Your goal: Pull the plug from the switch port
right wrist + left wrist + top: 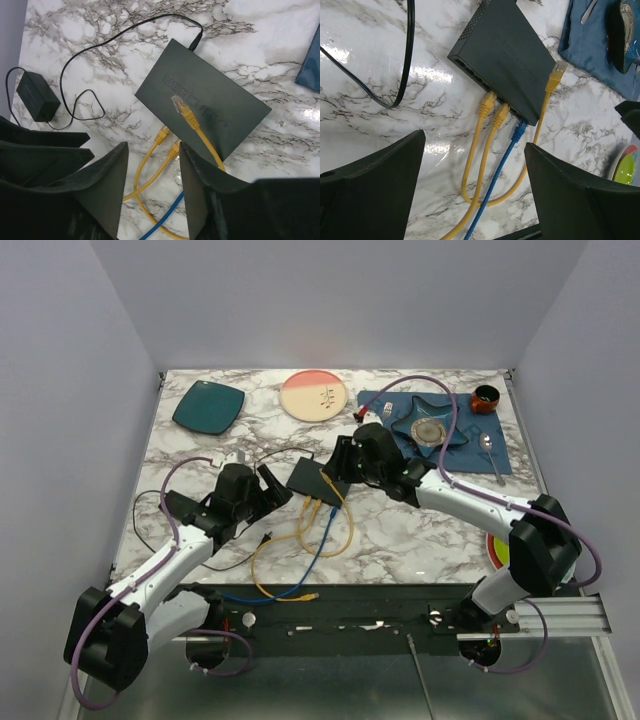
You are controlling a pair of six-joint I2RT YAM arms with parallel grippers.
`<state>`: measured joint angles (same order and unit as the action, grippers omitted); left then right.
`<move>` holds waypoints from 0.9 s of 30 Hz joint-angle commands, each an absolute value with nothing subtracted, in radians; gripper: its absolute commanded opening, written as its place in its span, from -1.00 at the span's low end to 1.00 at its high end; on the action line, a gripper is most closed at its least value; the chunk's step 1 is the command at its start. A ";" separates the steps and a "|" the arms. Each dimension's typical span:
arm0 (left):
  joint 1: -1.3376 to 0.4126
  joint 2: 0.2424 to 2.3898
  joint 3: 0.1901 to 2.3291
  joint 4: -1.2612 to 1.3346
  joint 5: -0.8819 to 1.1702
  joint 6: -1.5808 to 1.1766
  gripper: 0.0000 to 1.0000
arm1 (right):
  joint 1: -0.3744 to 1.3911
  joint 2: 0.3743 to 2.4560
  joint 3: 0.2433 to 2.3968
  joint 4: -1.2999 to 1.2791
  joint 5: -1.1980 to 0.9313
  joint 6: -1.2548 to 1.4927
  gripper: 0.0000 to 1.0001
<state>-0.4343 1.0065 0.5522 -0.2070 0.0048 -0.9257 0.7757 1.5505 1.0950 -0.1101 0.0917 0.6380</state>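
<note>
Switch (308,477): lies flat about the middle of the table (420,530), port row facing the near edge. Carries three seated plugs side by side: left yellow plug (487,104), middle yellow plug (501,115), blue plug (519,131). Has a loose yellow plug (182,107) up in the air above it, in no port, cable trailing off over the port-side edge.

Left fingers (375,190): spread wide, poised just near-left of the switch, with only cables and marble seen through the gap. Right fingers (107,185): spread less wide, poised over the port side, framing the two seated yellow plugs without touching them.

Room: bare marble from the switch toward the left edge, crossed by the black cord (80,85) and the left arm; more bare marble right of the cables, up to a coloured plate (497,552) at the right edge. Far edge taken up by a teal plate (208,406), a pink plate (314,396) and a blue cloth (375,400) with an orange cup (486,398) and a spoon (490,455).

Views: top view alone gives the table's edges and the cable loops reaching the near edge. Right wrist view gives the power brick (36,96), its cord entering the switch's far side, and the lettering on top. Left wrist view alone gives the open port row and the vent holes along one side.
</note>
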 commanded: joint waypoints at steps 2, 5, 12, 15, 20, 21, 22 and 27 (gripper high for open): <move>-0.436 1.017 0.518 -0.120 0.017 -0.976 0.77 | 0.694 1.535 1.101 -0.123 0.081 0.722 -0.14; -0.437 1.051 0.529 -0.112 0.023 -0.979 0.71 | 0.617 1.563 1.080 -0.124 0.009 0.735 -0.24; -0.451 1.181 0.577 -0.075 0.063 -0.943 0.66 | 0.594 1.706 1.149 -0.138 -0.027 0.660 -0.24; -0.456 1.235 0.598 -0.071 0.066 -0.931 0.66 | 0.592 1.770 1.195 -0.150 -0.060 0.660 -0.29; -0.456 1.278 0.600 -0.034 0.074 -0.920 0.66 | 0.592 1.830 1.235 -0.150 -0.107 0.649 -0.35; -0.456 1.295 0.600 -0.014 0.078 -0.920 0.66 | 0.592 1.845 1.239 -0.149 -0.121 0.644 -0.36; -0.456 1.305 0.601 -0.008 0.087 -0.919 0.66 | 0.592 1.851 1.242 -0.143 -0.133 0.637 -0.37; -0.456 1.396 0.635 0.053 0.139 -0.920 0.49 | 0.592 1.890 1.267 -0.133 -0.208 0.620 -0.60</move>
<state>-0.4522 1.3361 0.5938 -0.0330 0.0700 -0.9356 0.5880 1.8545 1.2293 -0.1326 -0.1223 0.6468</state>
